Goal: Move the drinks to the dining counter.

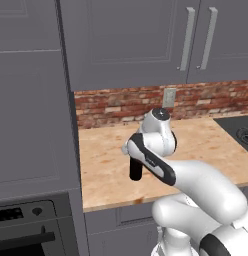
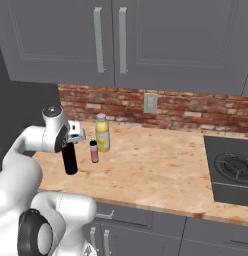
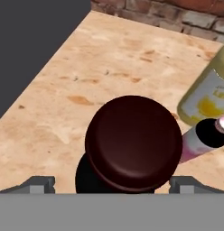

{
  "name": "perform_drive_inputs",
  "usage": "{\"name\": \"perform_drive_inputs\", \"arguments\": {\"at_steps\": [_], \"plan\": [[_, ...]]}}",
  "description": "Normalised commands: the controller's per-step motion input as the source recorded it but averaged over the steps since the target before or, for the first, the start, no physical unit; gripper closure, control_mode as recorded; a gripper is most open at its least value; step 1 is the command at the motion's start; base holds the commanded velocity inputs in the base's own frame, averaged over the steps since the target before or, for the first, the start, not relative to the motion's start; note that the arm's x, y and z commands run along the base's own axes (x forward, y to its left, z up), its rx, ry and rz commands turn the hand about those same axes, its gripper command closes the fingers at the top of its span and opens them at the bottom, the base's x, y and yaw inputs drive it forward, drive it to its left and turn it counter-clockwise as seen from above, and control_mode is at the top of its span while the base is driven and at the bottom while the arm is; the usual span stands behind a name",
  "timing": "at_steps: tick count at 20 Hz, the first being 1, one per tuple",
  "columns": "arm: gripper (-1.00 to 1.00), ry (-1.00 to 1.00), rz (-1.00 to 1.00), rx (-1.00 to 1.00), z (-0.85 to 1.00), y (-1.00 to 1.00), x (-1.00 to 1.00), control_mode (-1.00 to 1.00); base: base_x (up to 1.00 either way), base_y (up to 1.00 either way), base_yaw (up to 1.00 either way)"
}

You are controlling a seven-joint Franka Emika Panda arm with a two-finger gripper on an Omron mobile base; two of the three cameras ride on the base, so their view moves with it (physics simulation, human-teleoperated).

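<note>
Gripper point(image 3: 112, 182) beside the wine bottle's neck, jaws spread wide, one fingertip point(image 3: 39, 183) on each side of the bottle's dark top, not touching it. The bottle stands upright on the wood counter point(image 2: 156, 170) by the brick wall point(image 2: 196, 112). To its right, the small pink bottle point(image 2: 94, 151), then the yellow bottle point(image 2: 102, 133) just beside that. The arm covers the wine bottle's upper part in both base views; the yellow bottle is cut off in the hand view.

Gripper point(image 3: 112, 184) downward — jaws wide apart
</note>
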Motion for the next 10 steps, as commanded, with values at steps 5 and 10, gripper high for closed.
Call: {"name": "perform_drive_inputs", "arguments": {"at_steps": [5,10], "plan": [[-1.0,0.0,0.0,0.0,-0.22,0.02,0.06,-1.0,0.0,0.0,0.0],[1.0,0.0,0.0,0.02,-0.3,0.05,0.0,-1.0,0.0,0.0,0.0]]}}
